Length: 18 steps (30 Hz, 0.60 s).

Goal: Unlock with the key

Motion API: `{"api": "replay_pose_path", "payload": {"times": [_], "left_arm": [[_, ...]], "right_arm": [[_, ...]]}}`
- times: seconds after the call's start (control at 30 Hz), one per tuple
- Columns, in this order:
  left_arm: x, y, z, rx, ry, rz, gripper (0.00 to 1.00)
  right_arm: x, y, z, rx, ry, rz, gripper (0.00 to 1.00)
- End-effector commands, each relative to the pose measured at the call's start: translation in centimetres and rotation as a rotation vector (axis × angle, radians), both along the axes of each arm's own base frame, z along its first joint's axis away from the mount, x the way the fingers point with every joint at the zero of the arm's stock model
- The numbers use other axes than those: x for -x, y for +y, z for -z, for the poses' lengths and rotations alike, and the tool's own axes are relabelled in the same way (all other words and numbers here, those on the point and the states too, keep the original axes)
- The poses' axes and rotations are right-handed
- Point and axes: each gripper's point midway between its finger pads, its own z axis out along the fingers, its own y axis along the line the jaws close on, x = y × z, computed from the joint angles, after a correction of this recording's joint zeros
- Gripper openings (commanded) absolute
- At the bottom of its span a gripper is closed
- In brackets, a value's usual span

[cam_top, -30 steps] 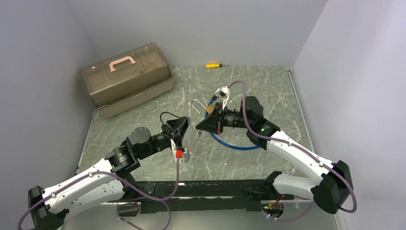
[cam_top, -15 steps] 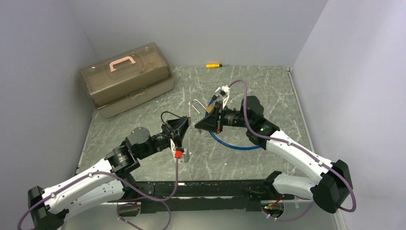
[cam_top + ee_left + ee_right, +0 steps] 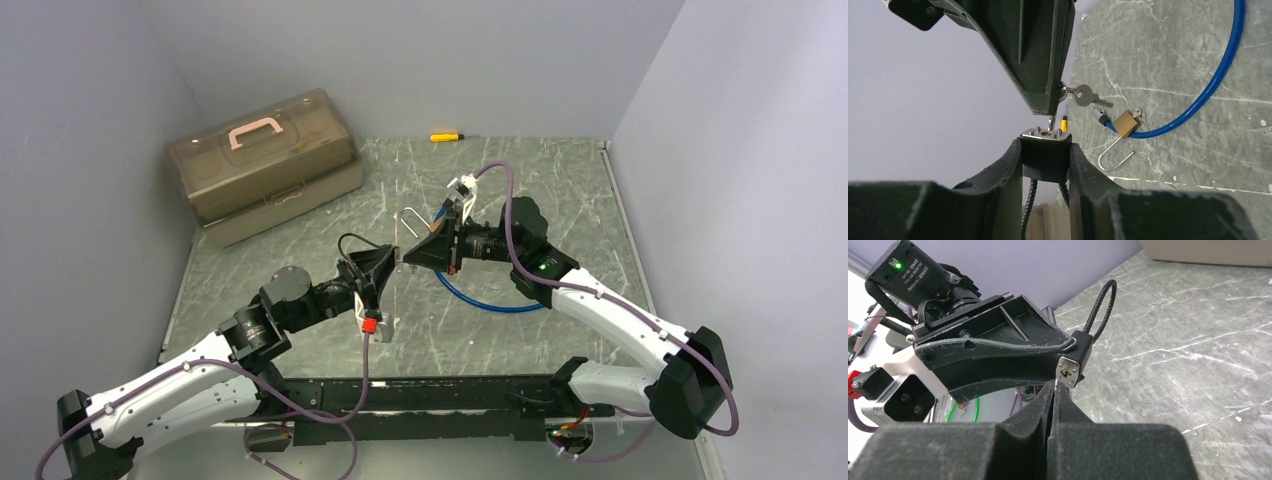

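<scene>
The left gripper (image 3: 1045, 150) clamped a black cable-shackle padlock (image 3: 1045, 136) above the middle of the green marbled table (image 3: 560, 190). The right gripper (image 3: 1053, 392), pinched tight on a silver key (image 3: 1052, 121), held its tip at the keyhole.

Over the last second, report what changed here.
The right gripper, shut on the key, moved left toward the left gripper, bringing the key up to the keyhole face of the black lock. Nothing was grabbed or released. The left gripper kept holding the black lock; the brass padlock, blue cable, toolbox and screwdriver stayed put.
</scene>
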Motion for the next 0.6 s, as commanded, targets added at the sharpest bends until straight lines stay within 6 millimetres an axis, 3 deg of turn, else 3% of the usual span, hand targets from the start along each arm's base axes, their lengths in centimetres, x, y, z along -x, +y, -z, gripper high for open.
{"api": "replay_pose_path", "payload": {"times": [0.0,0.57], "left_arm": [[0.6,-0.1,-2.5,0.071,-0.044,0.027,0.0],[1.0,-0.2,-3.0,0.081,-0.057,0.044,0.0]], "right_arm": [[-0.4,0.3,-3.2,-0.075,-0.078,0.0,0.0],[-1.5,0.2,-2.4,-0.042,-0.08,0.06,0.0]]}}
